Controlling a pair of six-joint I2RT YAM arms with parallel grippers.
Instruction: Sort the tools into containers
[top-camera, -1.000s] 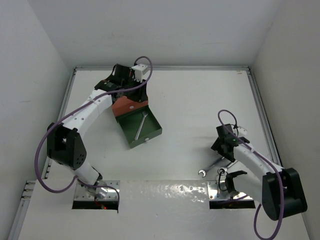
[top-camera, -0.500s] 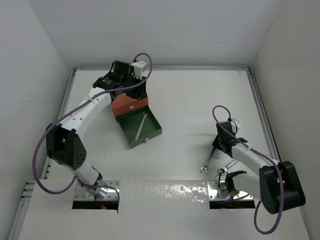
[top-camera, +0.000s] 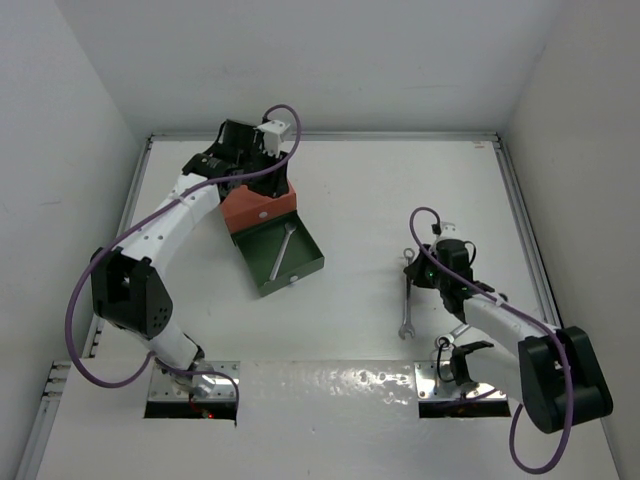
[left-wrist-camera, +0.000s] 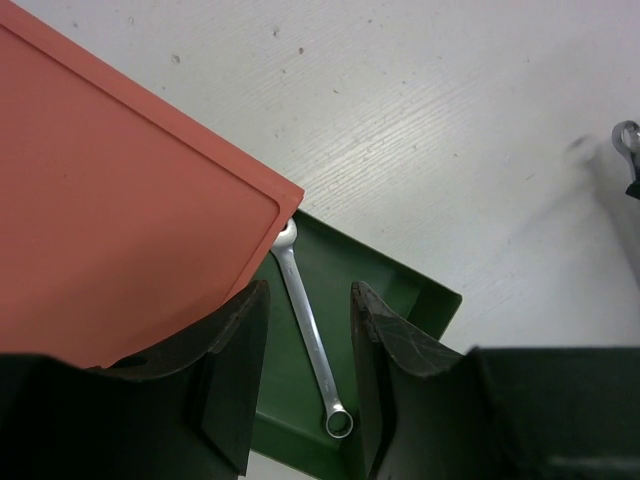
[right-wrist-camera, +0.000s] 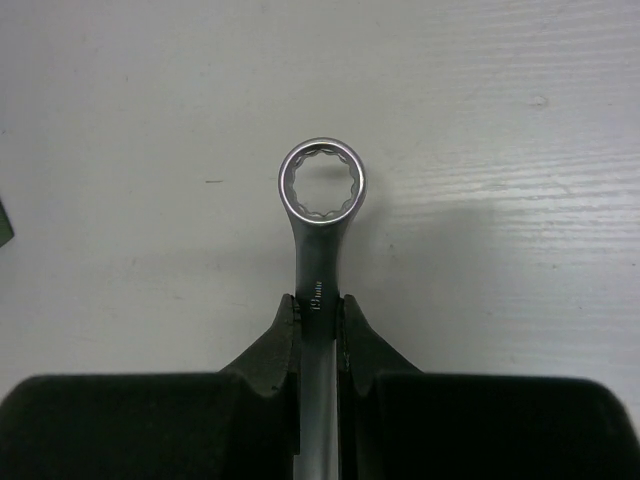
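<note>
My right gripper (right-wrist-camera: 318, 310) is shut on the shank of a silver wrench (right-wrist-camera: 322, 192), whose ring end sticks out past the fingertips. In the top view this wrench (top-camera: 405, 300) hangs just above the table, right of centre, under the right gripper (top-camera: 412, 272). The orange-red drawer (top-camera: 258, 210) sits over the pulled-out dark green drawer (top-camera: 300, 268), which holds another wrench (top-camera: 283, 252). My left gripper (left-wrist-camera: 305, 380) hovers open over that wrench (left-wrist-camera: 310, 335), beside the orange-red drawer (left-wrist-camera: 120, 220). The hex key is out of view.
A further silver wrench (top-camera: 458, 330) lies partly hidden under my right arm. Purple cables (top-camera: 90, 290) loop off both arms. A raised rail (top-camera: 520, 200) borders the table, with white walls close behind it. Metal mount plates (top-camera: 190, 388) sit at the near edge.
My right gripper closed on the wrench, lifted it and carried it left and farther from the bases, turning it upright in the view. The left arm shifted slightly toward the back.
</note>
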